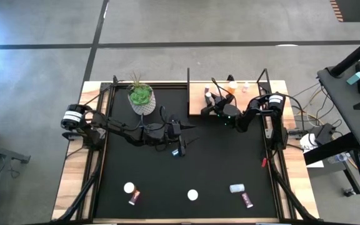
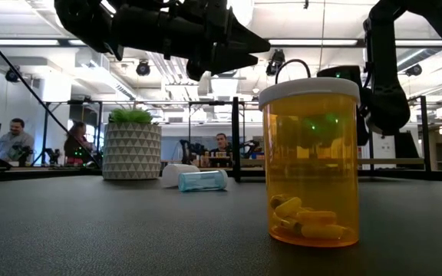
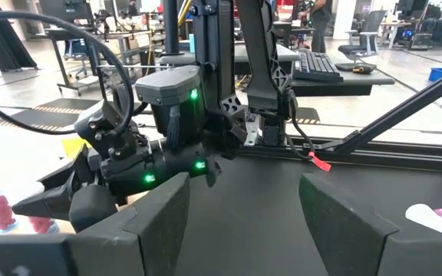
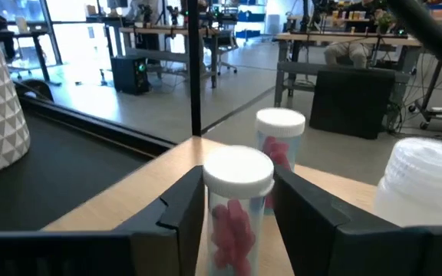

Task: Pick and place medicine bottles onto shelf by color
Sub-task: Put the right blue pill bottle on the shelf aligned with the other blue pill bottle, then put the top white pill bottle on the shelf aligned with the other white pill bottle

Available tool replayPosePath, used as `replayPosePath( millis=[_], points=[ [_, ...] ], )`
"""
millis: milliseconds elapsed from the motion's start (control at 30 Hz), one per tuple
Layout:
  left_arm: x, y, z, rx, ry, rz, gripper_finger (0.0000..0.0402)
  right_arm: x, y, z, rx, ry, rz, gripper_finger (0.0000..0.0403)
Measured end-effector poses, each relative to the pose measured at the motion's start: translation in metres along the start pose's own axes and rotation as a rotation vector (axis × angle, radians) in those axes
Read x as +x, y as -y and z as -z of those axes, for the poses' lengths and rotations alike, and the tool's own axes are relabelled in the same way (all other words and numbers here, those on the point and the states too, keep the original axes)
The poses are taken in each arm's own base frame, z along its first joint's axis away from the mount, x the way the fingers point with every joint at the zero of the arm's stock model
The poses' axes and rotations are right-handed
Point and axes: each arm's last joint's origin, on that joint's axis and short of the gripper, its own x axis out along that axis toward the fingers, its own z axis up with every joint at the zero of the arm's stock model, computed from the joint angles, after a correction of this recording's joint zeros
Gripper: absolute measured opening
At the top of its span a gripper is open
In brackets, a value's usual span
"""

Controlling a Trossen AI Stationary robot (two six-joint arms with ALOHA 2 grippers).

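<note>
On the light-wood shelf [image 4: 113,201] at the table's far edge, the right gripper [image 4: 236,211] pinches a clear white-capped bottle of pink pills [image 4: 235,207], which may tip against its twin [image 4: 280,146] if released carelessly, while the left gripper [image 3: 244,222], jaws spread, waits mid-table.

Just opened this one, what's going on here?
The right pincer is at the wooden shelf, its fingers around an upright white-capped bottle of pink pills standing on the board, with another pink bottle just behind it. The left pincer hangs open and empty over the middle of the black mat. Several bottles still wait along the mat's near edge.
</note>
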Motion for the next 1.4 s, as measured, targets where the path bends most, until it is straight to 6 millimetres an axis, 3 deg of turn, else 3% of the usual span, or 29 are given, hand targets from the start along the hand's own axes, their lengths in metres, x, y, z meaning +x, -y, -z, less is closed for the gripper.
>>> replayPosePath(
  millis=[500, 833, 1167, 1400],
  points=[
    [0.000, 0.000, -0.001, -0.001, 0.001, 0.000, 0.0231, -0.004, 0.002, -0.004, -0.005, -0.007, -0.002, 0.0204],
    [-0.005, -0.002, -0.010, -0.003, 0.008, -0.009, 0.0231, -0.024, -0.001, -0.034, -0.006, -0.066, -0.062, 0.0223],
    [-0.007, -0.003, 0.004, -0.102, -0.153, -0.025, 0.0231, -0.054, 0.001, -0.079, 0.058, -0.231, -0.403, 0.0226],
    [-0.016, -0.006, 0.025, -0.265, -0.385, -0.096, 0.0231, -0.077, 0.003, -0.092, 0.052, -0.342, -0.679, 0.0226]
  ],
)
